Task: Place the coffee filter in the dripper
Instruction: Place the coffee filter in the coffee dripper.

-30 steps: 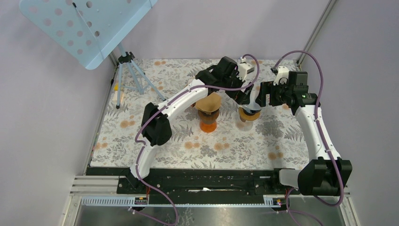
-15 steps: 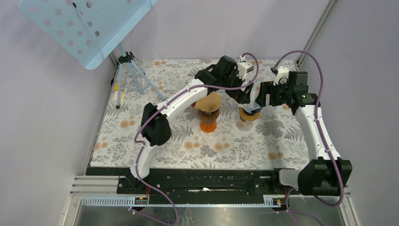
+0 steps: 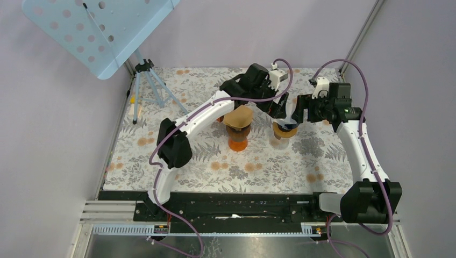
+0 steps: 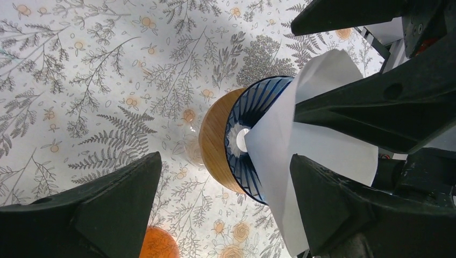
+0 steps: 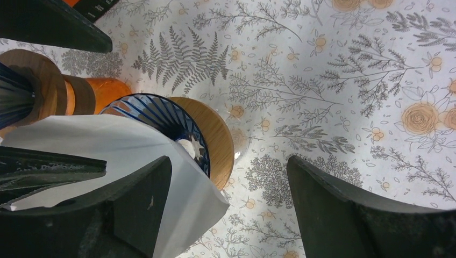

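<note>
The table point(image 3: 258, 166) with the flowered cloth carries everything. A light-blue music stand point(image 3: 102, 32) is at its 10 o'clock corner. The left gripper point(image 4: 225, 161) hangs at 11 o'clock of the dripper point(image 4: 236, 115), with its jaws very wide and closed on nothing. The right gripper point(image 5: 230, 161), at 2 o'clock, is wide as well. The blue ribbed dripper stands at 3 o'clock of the table centre. A second dripper point(image 3: 239, 121) with brown paper is at its 9 o'clock. The white coffee filter point(image 4: 274, 140) leans tilted in the blue dripper's mouth, between both pairs of fingers. Whether a finger touches it I cannot tell.
</note>
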Available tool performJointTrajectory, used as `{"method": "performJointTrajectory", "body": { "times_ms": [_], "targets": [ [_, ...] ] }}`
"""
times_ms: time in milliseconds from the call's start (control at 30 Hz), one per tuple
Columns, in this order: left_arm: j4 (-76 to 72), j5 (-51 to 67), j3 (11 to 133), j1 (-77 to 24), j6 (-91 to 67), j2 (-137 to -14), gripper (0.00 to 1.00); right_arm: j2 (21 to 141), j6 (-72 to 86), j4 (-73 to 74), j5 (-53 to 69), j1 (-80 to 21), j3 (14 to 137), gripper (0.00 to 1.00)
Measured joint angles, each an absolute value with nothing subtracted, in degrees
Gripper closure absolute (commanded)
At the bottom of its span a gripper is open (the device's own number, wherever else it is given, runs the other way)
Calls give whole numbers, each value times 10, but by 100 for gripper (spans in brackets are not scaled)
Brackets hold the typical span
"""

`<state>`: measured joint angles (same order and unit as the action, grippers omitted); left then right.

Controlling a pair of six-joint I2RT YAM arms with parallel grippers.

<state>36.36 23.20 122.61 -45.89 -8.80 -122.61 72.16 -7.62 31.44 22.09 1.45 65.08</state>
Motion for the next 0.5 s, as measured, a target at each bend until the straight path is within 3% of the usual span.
{"method": "performJointTrajectory", "body": {
  "times_ms": [500],
  "targets": [
    [347,224,1187,-459,-133,-1226,1,722,-77,315,220,15,630,16]
  ]
}}
